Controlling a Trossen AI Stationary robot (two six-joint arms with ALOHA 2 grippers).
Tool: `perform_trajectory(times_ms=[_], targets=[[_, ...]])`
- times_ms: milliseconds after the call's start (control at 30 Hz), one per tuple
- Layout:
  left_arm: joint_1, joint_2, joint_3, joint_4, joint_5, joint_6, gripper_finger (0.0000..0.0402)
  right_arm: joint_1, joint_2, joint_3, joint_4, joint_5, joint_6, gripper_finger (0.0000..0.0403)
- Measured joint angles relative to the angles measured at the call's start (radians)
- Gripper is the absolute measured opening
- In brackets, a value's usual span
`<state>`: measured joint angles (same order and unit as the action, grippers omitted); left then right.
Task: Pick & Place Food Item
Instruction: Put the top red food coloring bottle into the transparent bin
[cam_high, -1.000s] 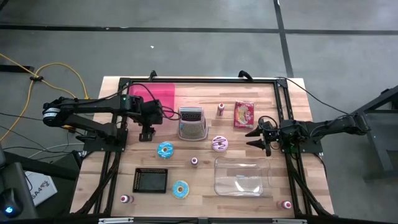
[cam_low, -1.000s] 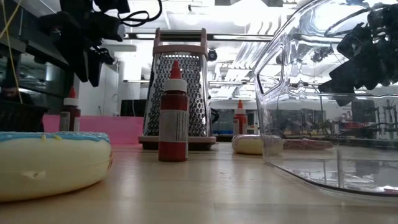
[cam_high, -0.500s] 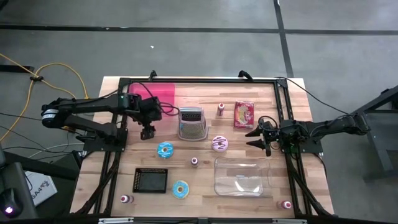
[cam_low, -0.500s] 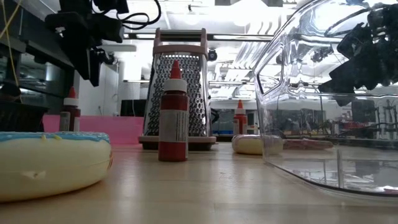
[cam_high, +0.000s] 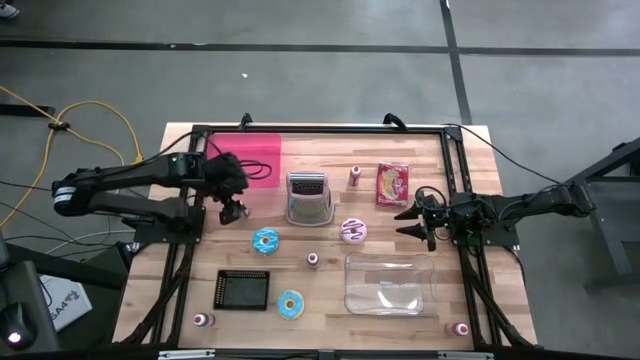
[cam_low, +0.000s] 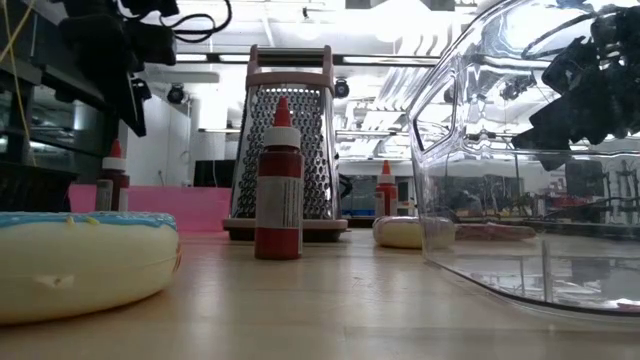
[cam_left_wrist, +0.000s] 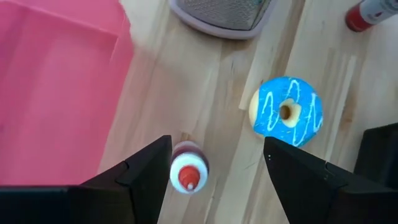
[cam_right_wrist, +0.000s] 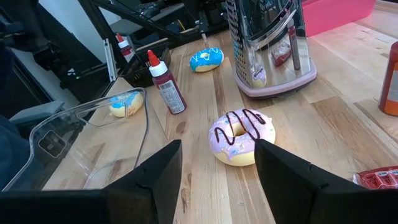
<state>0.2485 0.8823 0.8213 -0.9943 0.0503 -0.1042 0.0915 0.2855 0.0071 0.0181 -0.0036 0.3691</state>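
Left gripper (cam_high: 232, 208), since before: pulling back toward the table's left side and away from the grater (cam_high: 308, 197), spreading its fingers wider too.
Left gripper, high view: hanging wide open just beside the pink bin (cam_high: 255, 157), gripping nothing.
Blue donut (cam_high: 265, 240), high view: lying flat on the wood, near the left gripper but not touching it.
Pink donut (cam_high: 353, 230), high view: lying between the grater and the right gripper (cam_high: 410, 222).
Clear box (cam_high: 390, 283), high view: waiting with no food seen in it, likely the drop spot.
Low view: showing the left gripper up high at the far left, well above the wood; the right gripper looking dark through the clear box.
Left wrist view: looking down past spread fingers at the blue donut and a small red bottle (cam_left_wrist: 188, 174), both outside the pink bin.
Right gripper, right wrist view: hanging with fingers apart and nothing between them, pointing at the pink donut close ahead.
Step in hand, as a guess: lining up before any grab, with no food picked yet.
Next move, as a guess: coming down over one donut, putting one finger on each side, then squeezing gently.
Watching out for: bumping the red bottle beside the blue donut.
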Motion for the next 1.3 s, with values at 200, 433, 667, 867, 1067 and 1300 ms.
perform_trajectory(times_ms=[200,433,667,867,1067,1300], targets=[[0.0,-0.05,-0.037,0.007,-0.012,-0.007,0.0248,0.0,0.0,0.0,0.0,0.0,0.0,0.0189],[-0.003,-0.037,-0.037,0.017,-0.042,-0.097,0.0248,0.0,0.0,0.0,0.0,0.0,0.0,0.0189],[-0.003,-0.036,-0.037,0.031,-0.056,-0.271,0.0248,0.0,0.0,0.0,0.0,0.0,0.0,0.0189],[-0.003,-0.033,-0.037,0.031,-0.064,-0.366,0.0248,0.0,0.0,0.0,0.0,0.0,0.0,0.0189],[-0.018,-0.033,-0.036,0.015,-0.145,-0.389,0.0248,0.0,0.0,0.0,0.0,0.0,0.0,0.0189],[-0.059,-0.011,-0.036,-0.024,-0.186,-0.531,0.0248,0.0,0.0,0.0,0.0,0.0,0.0,0.0189]])
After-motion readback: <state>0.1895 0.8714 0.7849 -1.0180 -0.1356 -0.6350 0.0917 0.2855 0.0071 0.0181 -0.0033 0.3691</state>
